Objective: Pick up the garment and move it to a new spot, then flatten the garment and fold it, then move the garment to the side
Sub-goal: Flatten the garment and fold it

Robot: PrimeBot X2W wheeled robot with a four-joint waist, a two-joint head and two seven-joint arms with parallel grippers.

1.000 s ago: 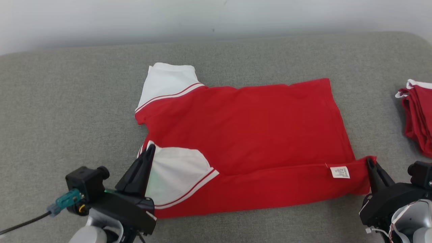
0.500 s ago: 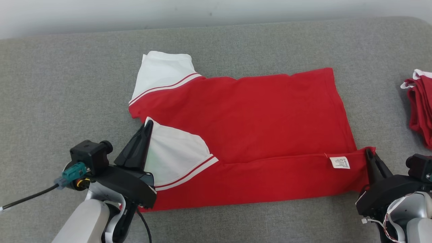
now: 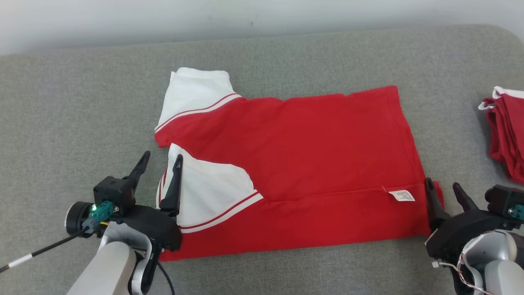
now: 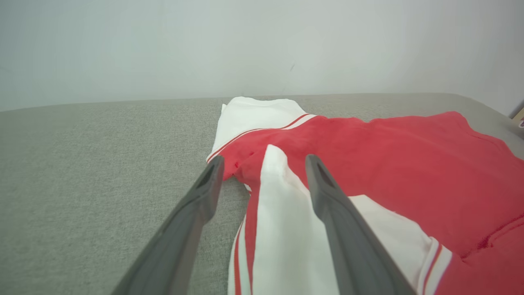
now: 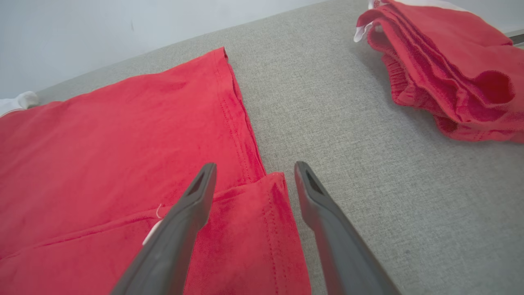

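Both grippers have let go since half a second ago. The left gripper [image 3: 162, 156] was then pinched together on the near white sleeve [image 3: 213, 196]. Now its fingers stand apart, the right one lying against the sleeve's edge and the left one over bare grey cloth. The right gripper [image 3: 442, 183] was clamped on the near right hem corner. Its fingers are now spread too, with that corner lying loose between them, as the right wrist view shows. Neither gripper holds anything.

The garment [image 3: 294, 155], a red shirt with white sleeves, lies flat in the middle of the fabric-covered table [image 3: 61, 123], its hem toward the right edge. Its near long side is folded up over the body as a band, with the white care label [image 3: 402, 195] showing near the right end. The far sleeve [image 3: 196, 92] sticks out toward the far edge.

To the left of the shirt, bare table runs wide all the way to the left edge. A broad bare strip separates the shirt from the far edge, where the pale wall [image 3: 123, 20] begins. Along the near edge the free strip is narrower, and both arms rise out of it. On the right, a band of bare cloth separates the hem from a pile of folded red clothes [image 3: 505, 135] at the right edge, well apart from the shirt.
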